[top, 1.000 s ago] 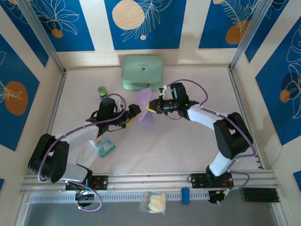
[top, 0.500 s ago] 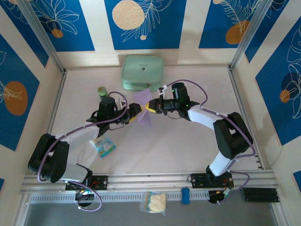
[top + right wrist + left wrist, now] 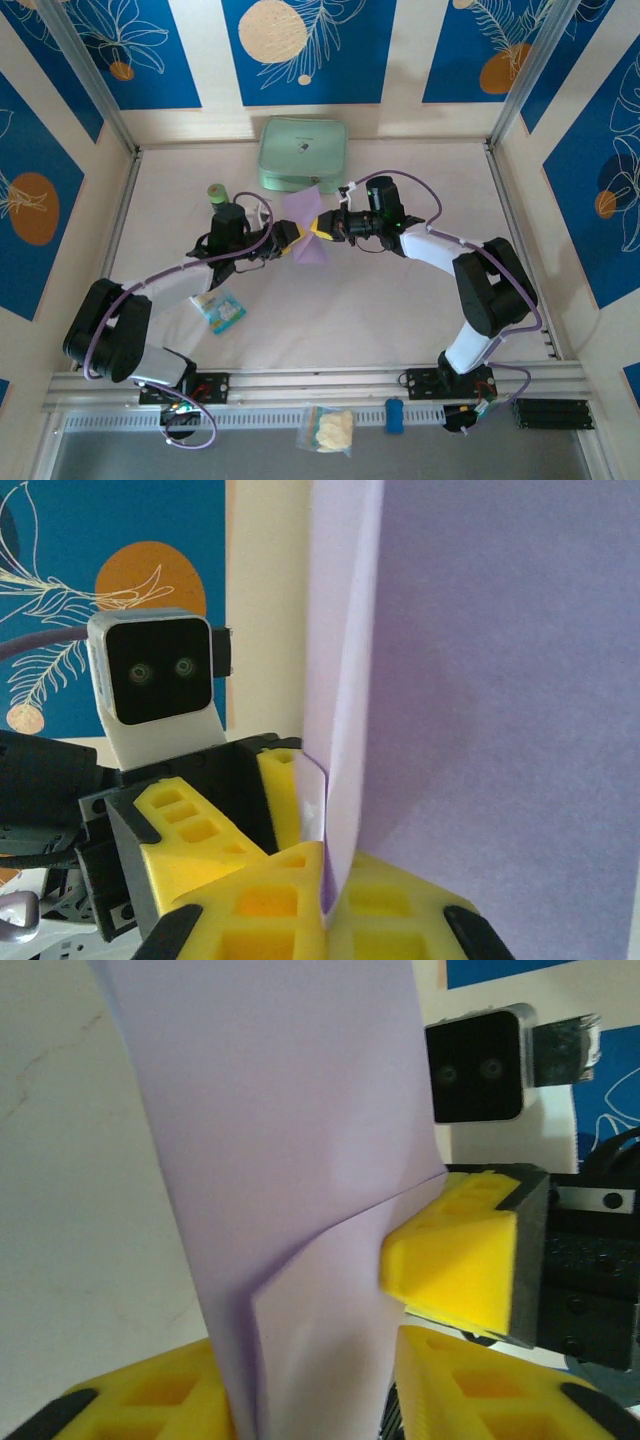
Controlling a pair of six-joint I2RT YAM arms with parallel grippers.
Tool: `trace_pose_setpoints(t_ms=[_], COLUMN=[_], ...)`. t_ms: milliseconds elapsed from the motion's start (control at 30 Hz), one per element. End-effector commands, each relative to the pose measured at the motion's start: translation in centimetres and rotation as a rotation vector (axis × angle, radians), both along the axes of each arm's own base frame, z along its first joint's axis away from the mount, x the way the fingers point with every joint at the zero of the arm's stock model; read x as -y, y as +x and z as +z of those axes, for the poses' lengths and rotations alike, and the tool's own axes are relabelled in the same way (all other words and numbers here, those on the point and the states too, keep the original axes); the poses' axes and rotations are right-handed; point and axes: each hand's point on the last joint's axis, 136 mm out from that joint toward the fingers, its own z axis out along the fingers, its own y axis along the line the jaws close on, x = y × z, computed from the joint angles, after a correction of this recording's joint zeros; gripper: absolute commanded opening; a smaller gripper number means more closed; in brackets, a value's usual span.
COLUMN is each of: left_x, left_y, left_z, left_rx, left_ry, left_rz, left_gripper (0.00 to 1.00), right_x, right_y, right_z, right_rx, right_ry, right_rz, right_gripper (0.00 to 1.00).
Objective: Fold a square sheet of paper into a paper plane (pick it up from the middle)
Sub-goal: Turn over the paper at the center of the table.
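Top external: left gripper (image 3: 288,243) has narrowed round the square sheet of paper (image 3: 305,212) above mid-desk — bite unclear — while right gripper (image 3: 322,229) pinches it, readying a fold.

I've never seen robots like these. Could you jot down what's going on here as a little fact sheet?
Paper: lavender sheet, creased, held upright above the table
Right jaws: shut on the sheet's edge
Left jaws: one on either side of the sheet; unclear whether they pinch it
Plane: not yet formed
Nearby: mint-green pouch at the back, blue-and-white packet front left
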Motion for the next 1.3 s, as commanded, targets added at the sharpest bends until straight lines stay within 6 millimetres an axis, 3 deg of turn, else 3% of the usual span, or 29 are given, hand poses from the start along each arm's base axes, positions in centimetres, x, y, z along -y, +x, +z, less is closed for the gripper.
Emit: trace_pose_setpoints(t_ms=[0, 133, 233, 433, 500, 667, 833, 1033, 1200, 1267], left_x=[0.8, 0.6, 0.5, -0.1, -0.9, -5.1, -8.2, -9.2, -8.2, -7.5], left_y=[0.3, 0.5, 0.9, 1.3, 1.2, 0.5, 0.2, 0.8, 0.9, 0.6], left_z=[1.7, 1.2, 1.2, -0.3, -1.4, -4.1, -4.2, -4.3, -4.5, -5.7], left_rx=[0.053, 0.048, 0.048, 0.037, 0.037, 0.025, 0.058, 0.079, 0.086, 0.054], left_ry=[-0.032, -0.021, -0.011, 0.089, 0.194, 0.643, 1.091, 1.477, 1.688, 1.738], left_rz=[-0.030, -0.013, 0.007, 0.017, 0.017, -0.002, -0.046, -0.056, -0.053, -0.068], left_gripper=[0.31, 0.21, 0.13, 0.02, 0.01, 0.00, 0.01, 0.01, 0.01, 0.01], right_x=[0.1, 0.4, 1.2, 4.9, 6.7, 11.4, 15.1, 18.7, 21.2, 22.0], right_y=[-0.5, -0.3, 0.1, 1.1, 1.5, 2.0, 2.2, 1.9, 1.3, 1.0], right_z=[-0.9, -1.0, -1.0, -1.9, -2.3, -2.1, -1.9, -2.1, -2.4, -2.7], right_rx=[-0.034, -0.031, -0.032, -0.004, 0.022, 0.119, 0.178, 0.148, 0.108, 0.083], right_ry=[0.004, -0.003, -0.011, -0.159, -0.245, -0.439, -0.588, -0.667, -0.696, -0.705], right_rz=[0.019, 0.010, -0.020, -0.146, -0.210, -0.352, -0.467, -0.565, -0.644, -0.665], right_gripper=[0.04, 0.10, 0.20, 0.42, 0.48, 0.61, 0.71, 0.74, 0.73, 0.72])
